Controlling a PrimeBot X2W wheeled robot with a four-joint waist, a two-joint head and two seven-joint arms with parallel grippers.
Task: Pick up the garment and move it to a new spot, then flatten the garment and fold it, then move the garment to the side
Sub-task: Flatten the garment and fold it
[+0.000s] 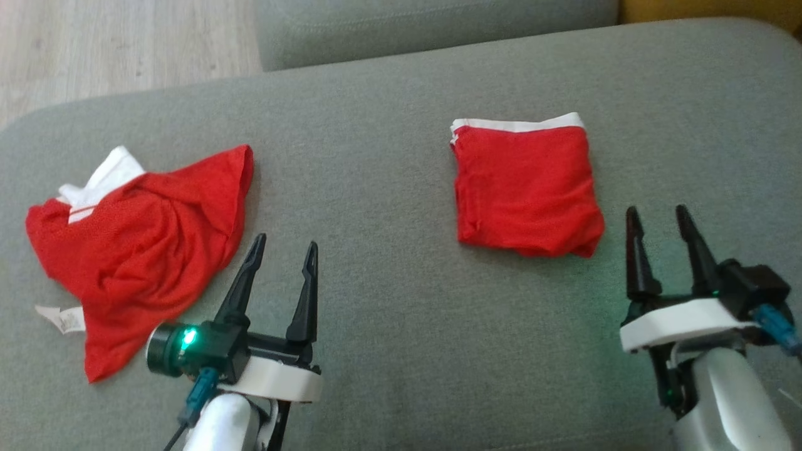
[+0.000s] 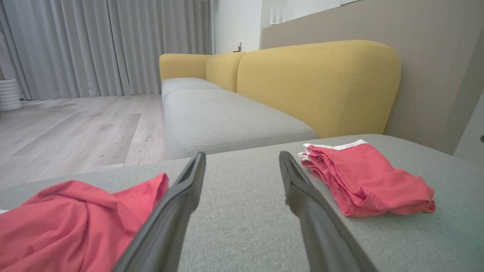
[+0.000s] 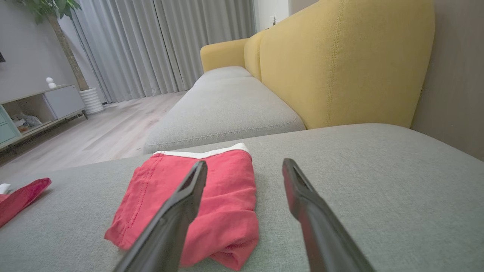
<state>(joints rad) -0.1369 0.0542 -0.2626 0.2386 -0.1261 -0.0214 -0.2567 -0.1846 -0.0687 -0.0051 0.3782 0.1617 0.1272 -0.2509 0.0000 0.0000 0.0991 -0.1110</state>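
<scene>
Left gripper and right gripper are hovering over the sofa, jaws gaping empty. Just past the right, the folded garment is lying apparently set aside; the crumpled garment is sprawling beside the left, awaiting pickup.

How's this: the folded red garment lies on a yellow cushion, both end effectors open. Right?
Not quite: the folded red fabric garment lies on the grey fabric cushion, as the head view shows. The left end effector and right end effector are indeed open.
</scene>
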